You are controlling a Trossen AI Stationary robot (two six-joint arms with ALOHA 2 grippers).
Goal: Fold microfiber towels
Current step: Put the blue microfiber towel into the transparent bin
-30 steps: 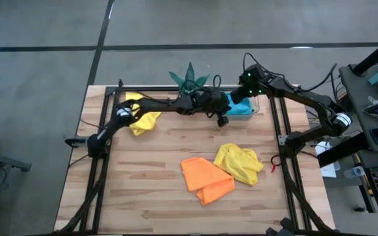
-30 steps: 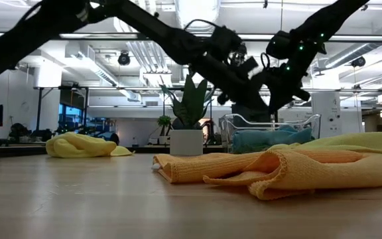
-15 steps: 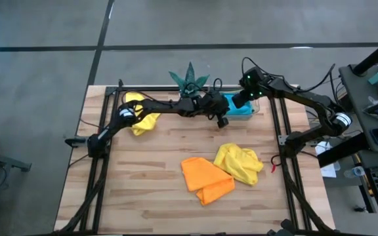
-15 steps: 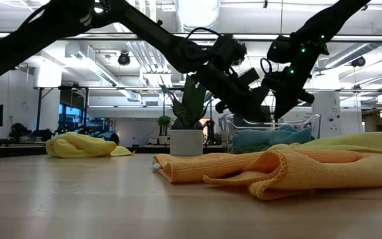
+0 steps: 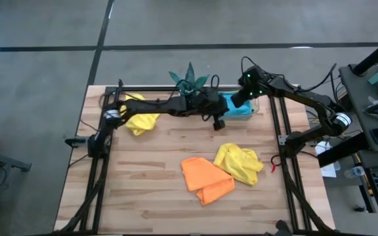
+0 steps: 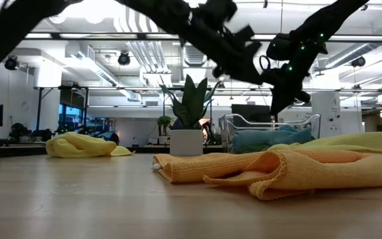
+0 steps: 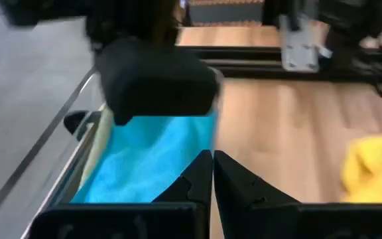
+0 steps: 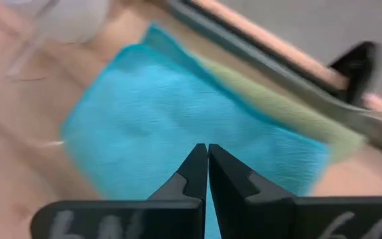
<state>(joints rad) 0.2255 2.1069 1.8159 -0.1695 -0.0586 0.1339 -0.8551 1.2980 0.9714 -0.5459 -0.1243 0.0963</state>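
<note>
Since a second ago the left arm has been drawing back and lifting: in the low view it is now riding clear above the plant (image 6: 190,106), and in the high view its gripper (image 5: 219,122) is sitting slightly nearer the table's middle, just beside the tray (image 5: 255,104). Its fingers (image 7: 197,174) are pressing together, clenched on nothing. Over the tray at about 1 o'clock the right gripper (image 5: 236,103) is hovering, its fingers (image 8: 192,169) likewise pinched together and empty. Under it the blue towel (image 5: 241,109) is lying folded in the tray, its long axis running roughly 9 to 3 o'clock; in the right wrist view a green towel (image 8: 280,109) is peeking out from beneath its far edge. At 11 o'clock a yellow towel (image 5: 142,114) is lying crumpled in a heap, with no clear axis. Below centre, around 5 o'clock, the orange towel (image 5: 205,178) is lying loosely doubled, its long axis slanting from about 11 toward 5 o'clock. Touching its 3 o'clock edge and partly overlapping it, the second yellow towel (image 5: 240,162) is bunched, stretching from 10 toward 4 o'clock. Both arms are standing well apart from these three loose towels.
</note>
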